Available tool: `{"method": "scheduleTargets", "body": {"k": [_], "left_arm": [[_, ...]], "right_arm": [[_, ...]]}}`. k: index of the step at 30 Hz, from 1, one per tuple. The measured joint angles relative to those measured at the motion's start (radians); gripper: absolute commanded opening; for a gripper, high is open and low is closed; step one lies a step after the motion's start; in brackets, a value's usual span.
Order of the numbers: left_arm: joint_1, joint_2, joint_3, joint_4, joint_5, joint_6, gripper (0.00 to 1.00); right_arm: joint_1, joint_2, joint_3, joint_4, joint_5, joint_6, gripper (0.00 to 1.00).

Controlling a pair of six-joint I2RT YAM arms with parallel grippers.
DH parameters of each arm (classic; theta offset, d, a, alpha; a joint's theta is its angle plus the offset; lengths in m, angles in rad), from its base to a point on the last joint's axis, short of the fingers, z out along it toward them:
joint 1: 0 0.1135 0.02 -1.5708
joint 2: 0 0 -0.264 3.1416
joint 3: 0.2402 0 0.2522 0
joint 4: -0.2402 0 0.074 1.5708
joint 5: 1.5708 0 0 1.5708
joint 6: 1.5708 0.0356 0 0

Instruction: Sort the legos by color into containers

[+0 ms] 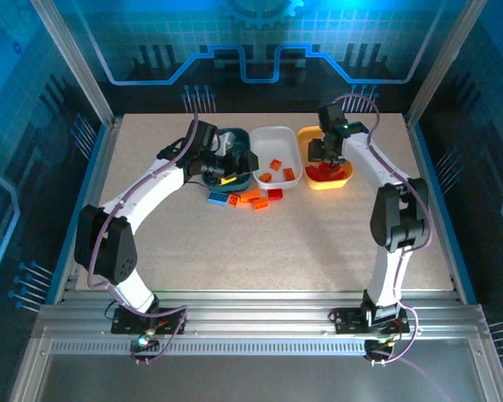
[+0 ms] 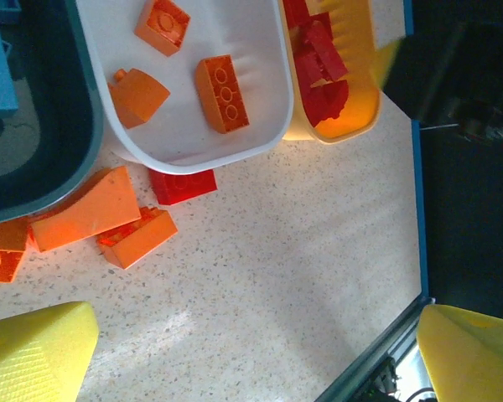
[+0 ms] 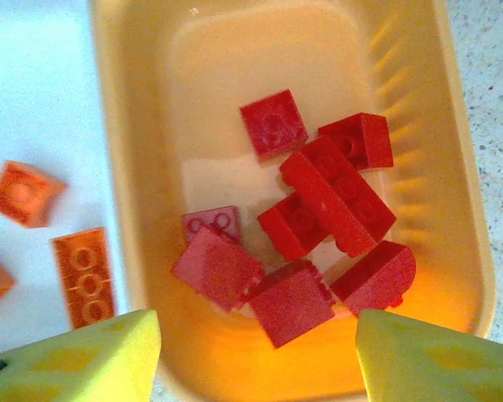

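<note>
Step, as judged: red drop-off. Right gripper (image 3: 256,327) open, empty, above yellow tub (image 3: 461,209) near the far edge of the tabletop (image 2: 277,276), red legos (image 3: 335,197) inside. Left gripper (image 2: 256,335) wide open, empty, over the teal tub's rim. Next, likely: grasp a loose lego squarely.

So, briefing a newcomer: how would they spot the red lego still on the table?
Find the white tub, middle of three. Loose legos lie on the table by its near rim. The red lego is the only one not orange or blue.
</note>
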Motion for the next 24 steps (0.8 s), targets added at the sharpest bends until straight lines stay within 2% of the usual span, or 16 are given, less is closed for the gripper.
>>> {"method": "scheduleTargets", "body": {"k": [3,5,8,10,13,18,24], "left_arm": [[0.002,0.0,0.0,-0.01,-0.033,-0.001,0.99],[0.008,0.0,0.0,-0.015,-0.054,-0.001,0.99],[0.027,0.0,0.0,-0.021,-0.074,-0.001,0.99],[0.045,0.0,0.0,-0.021,-0.082,-0.001,0.99],[0.074,0.0,0.0,-0.021,-0.09,-0.001,0.99],[0.101,0.0,0.0,-0.021,-0.098,-0.001,0.99],[0.106,0.0,0.0,-0.021,-0.098,-0.002,0.99]], "right_arm": [[0.1,-0.138,-0.135,0.048,0.013,0.053,0.74],[0.211,-0.198,-0.216,0.081,0.015,0.092,0.75],[0.369,-0.183,-0.269,0.121,0.013,0.152,0.75],[0.432,-0.138,-0.275,0.134,0.014,0.18,0.76],[0.48,-0.05,-0.252,0.14,0.023,0.197,0.77],[0.492,0.09,-0.163,0.13,0.042,0.204,0.75],[0.493,0.127,-0.148,0.121,0.041,0.206,0.69]]}}
